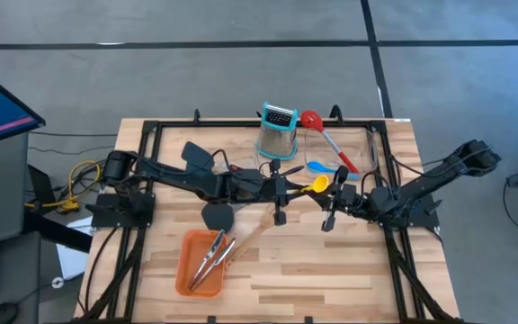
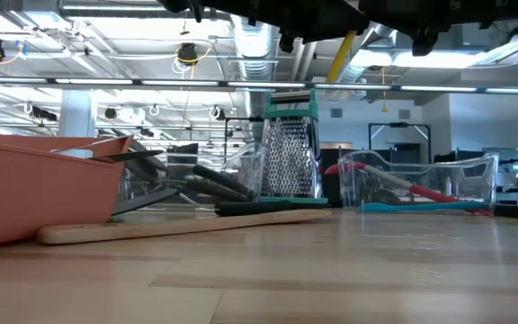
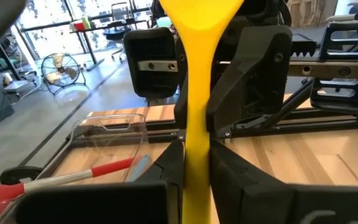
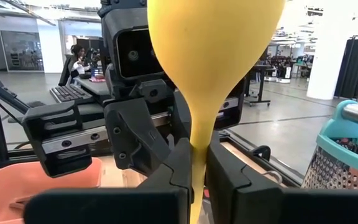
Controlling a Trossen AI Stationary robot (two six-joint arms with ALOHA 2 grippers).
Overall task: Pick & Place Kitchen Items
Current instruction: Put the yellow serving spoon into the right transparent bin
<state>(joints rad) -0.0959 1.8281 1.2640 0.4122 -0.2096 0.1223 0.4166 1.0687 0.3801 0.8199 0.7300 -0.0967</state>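
Step in hand: mid-air handover of the yellow spoon [image 1: 318, 184] between the two arms, above the table centre, just on the tray side of the box grater [image 1: 278, 133].

Left gripper [image 1: 281, 184]: fingers close in on the spoon's handle from both sides in its wrist view, touching or all but touching; whether the grip is firm I cannot tell. Right gripper [image 1: 337, 191]: fingers [image 4: 185, 163] pinched tight on the spoon's neck just below the bowl.

Judgement: one arm must release before the other can carry the spoon off; which arm gives and which takes is not settled by these frames. Risk: the spoon twists or drops if both let go together.

View differences:
- High view: both arms meeting near the grater; steel tongs [image 1: 212, 261] lying in the orange tray [image 1: 186, 261], well apart from the grater; red slotted spoon [image 1: 324, 133] and blue spoon [image 1: 322, 167] beside the grater. Finger contact not readable here.
- Wrist views: finger contact readable, table layout mostly hidden.
- Low view: wooden spatula [image 2: 183, 226] flat on the table in front of the grater; grippers cut off overhead.
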